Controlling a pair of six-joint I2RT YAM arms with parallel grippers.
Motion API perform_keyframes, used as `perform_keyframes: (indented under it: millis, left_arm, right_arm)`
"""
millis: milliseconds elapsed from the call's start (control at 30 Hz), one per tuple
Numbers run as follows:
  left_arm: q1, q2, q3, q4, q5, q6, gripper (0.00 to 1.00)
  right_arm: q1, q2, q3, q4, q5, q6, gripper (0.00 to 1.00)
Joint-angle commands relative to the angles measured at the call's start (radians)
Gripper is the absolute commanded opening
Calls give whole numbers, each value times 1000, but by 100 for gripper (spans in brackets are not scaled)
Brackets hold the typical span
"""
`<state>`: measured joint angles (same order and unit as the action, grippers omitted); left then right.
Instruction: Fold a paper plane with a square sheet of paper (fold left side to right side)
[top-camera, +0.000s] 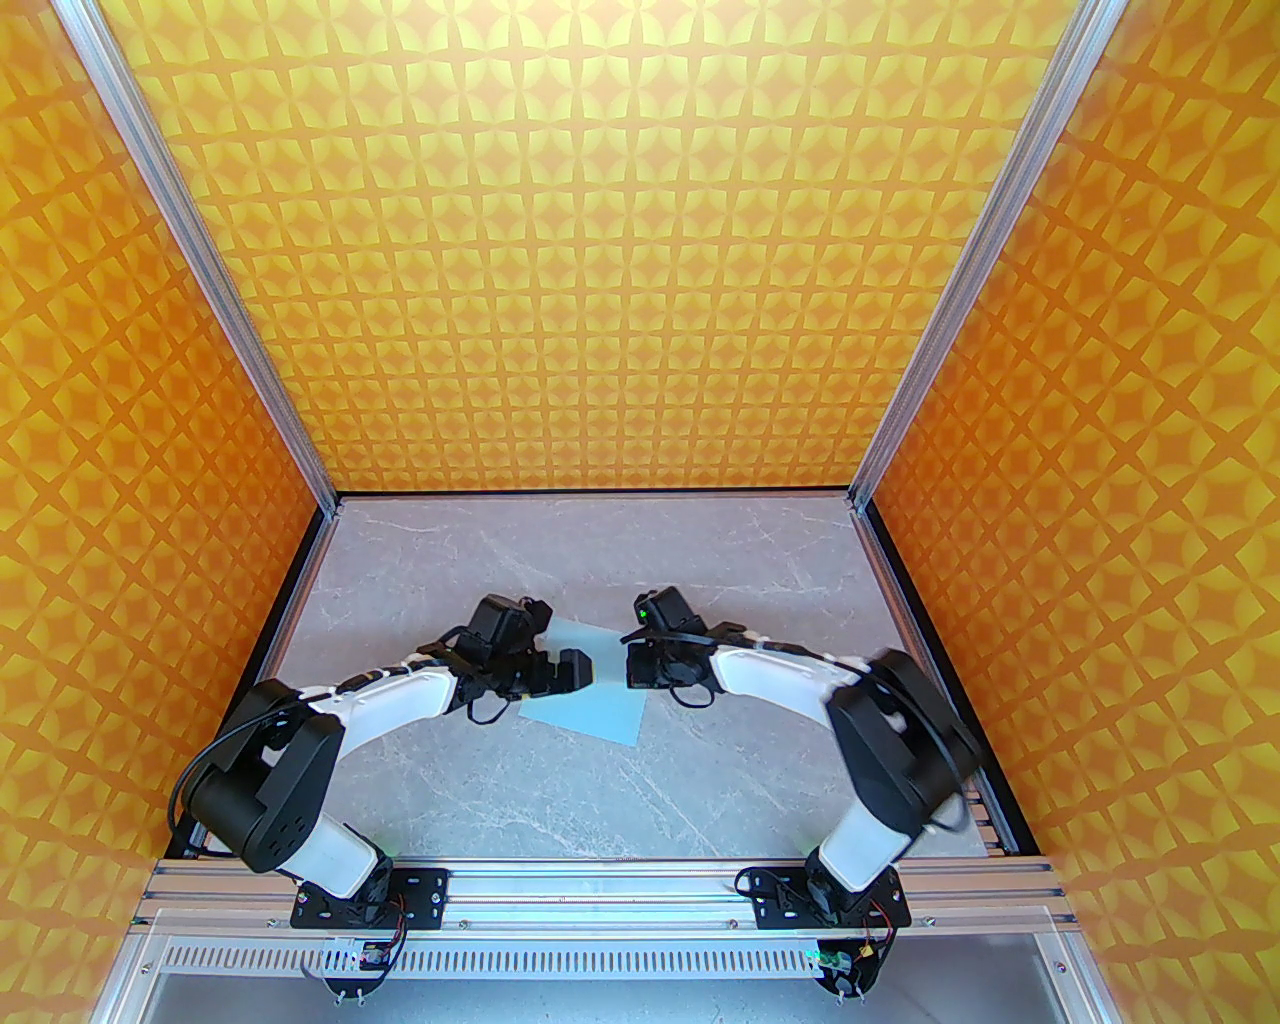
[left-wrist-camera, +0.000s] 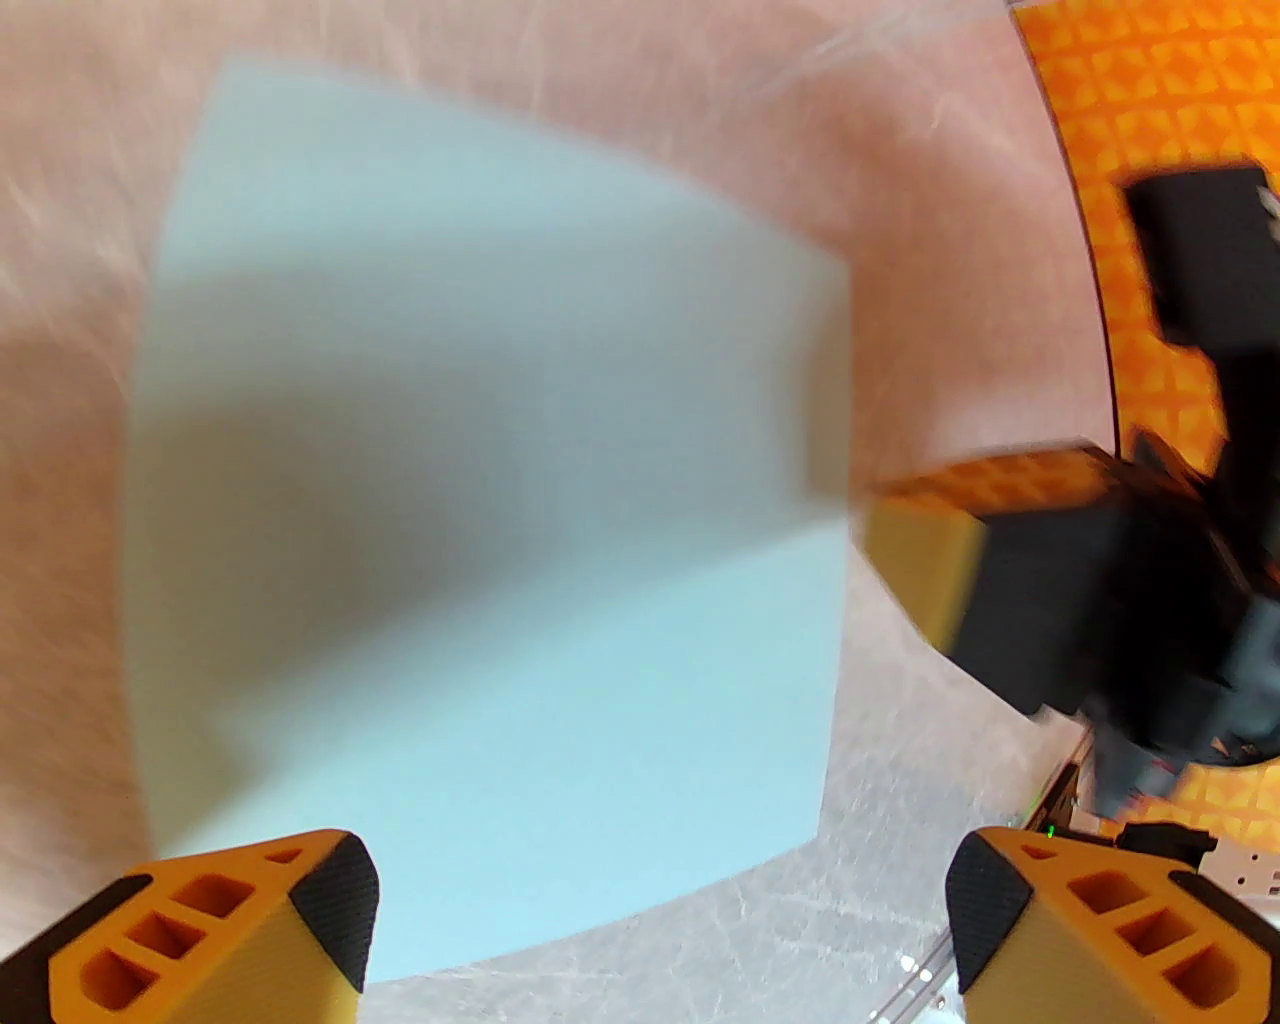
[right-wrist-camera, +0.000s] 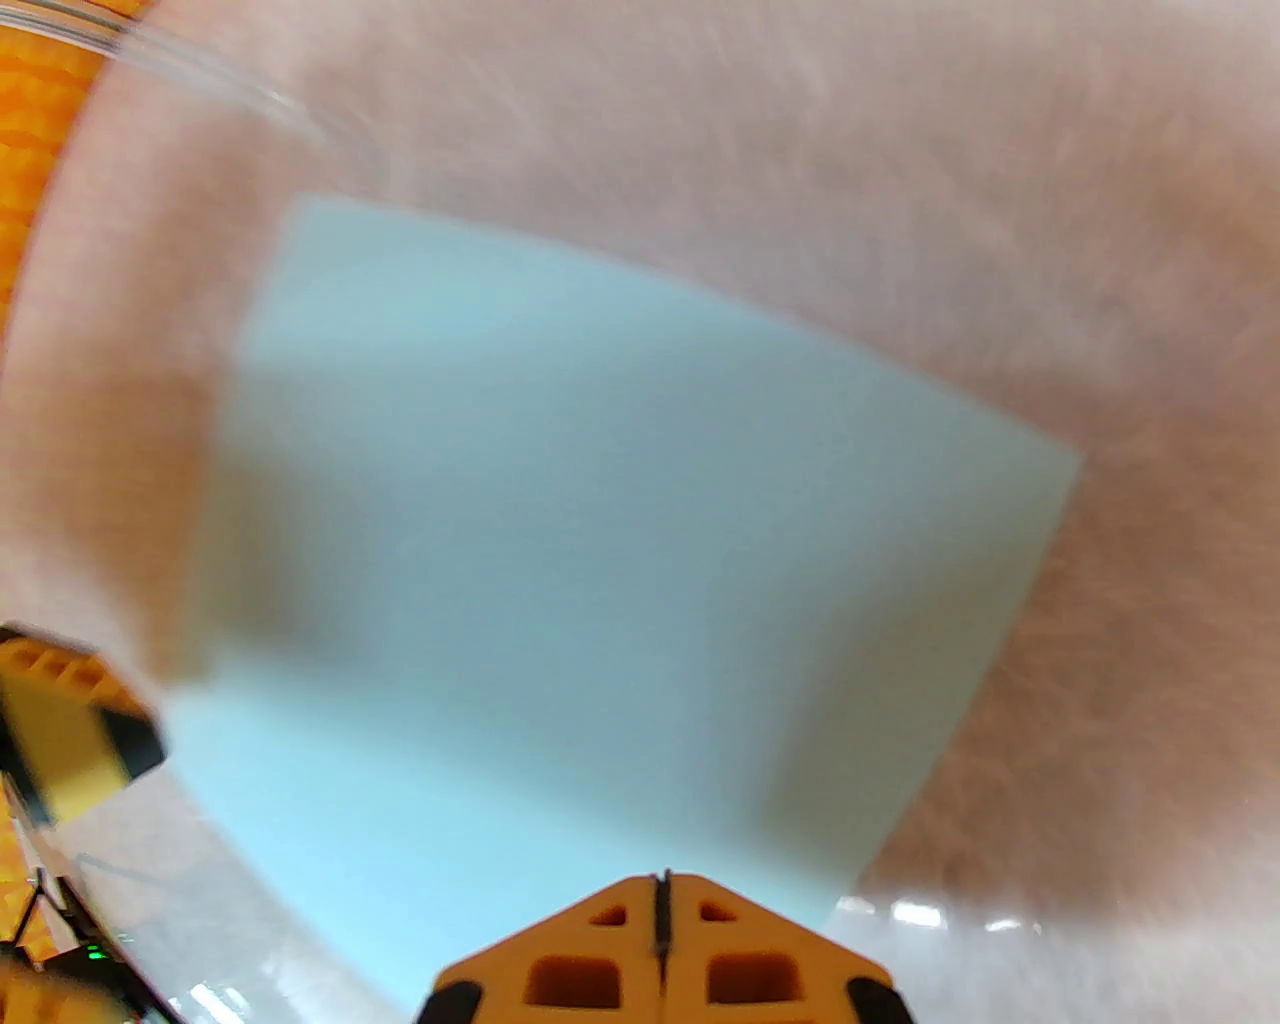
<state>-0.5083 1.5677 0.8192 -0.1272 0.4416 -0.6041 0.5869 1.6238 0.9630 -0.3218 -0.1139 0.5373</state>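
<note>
Light, limp, slippery square sheet of paper, seemingly uncreased through blur. Best pinched at nine-o'clock edge by wide-spread, empty left gripper; right gripper closed tight near three o'clock.

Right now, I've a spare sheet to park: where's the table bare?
Bare: the table along the back wall, and between the square sheet of paper and the base rail. Crowded: the middle, left end effector and right end effector at the sheet.
</note>
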Motion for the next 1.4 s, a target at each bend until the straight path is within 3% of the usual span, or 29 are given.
perform_keyframes:
  millis: [0,133,367,633,867,1133,1367]
  left_arm:
    - [26,11,26,-41,-42,57,99]
    - [31,45,25,-34,-44,79,99]
    - [31,30,-16,-21,-44,74,99]
    - [30,4,-72,7,-44,38,100]
    - [16,-37,-111,18,-43,10,100]
    - [-40,-33,-172,86,-37,-61,100]
    - [-31,-105,-147,22,-68,-45,100]
  right_arm:
    - [-2,-26,-22,-48,54,77,2]
    - [-9,-9,-108,23,90,148,0]
    - [-36,63,-131,139,14,112,0]
    - [-58,166,-52,122,-26,55,0]
    - [-58,169,4,93,-45,23,0]
    - [-58,217,69,43,-48,-16,0]
    - [-56,122,61,5,-33,-20,3]
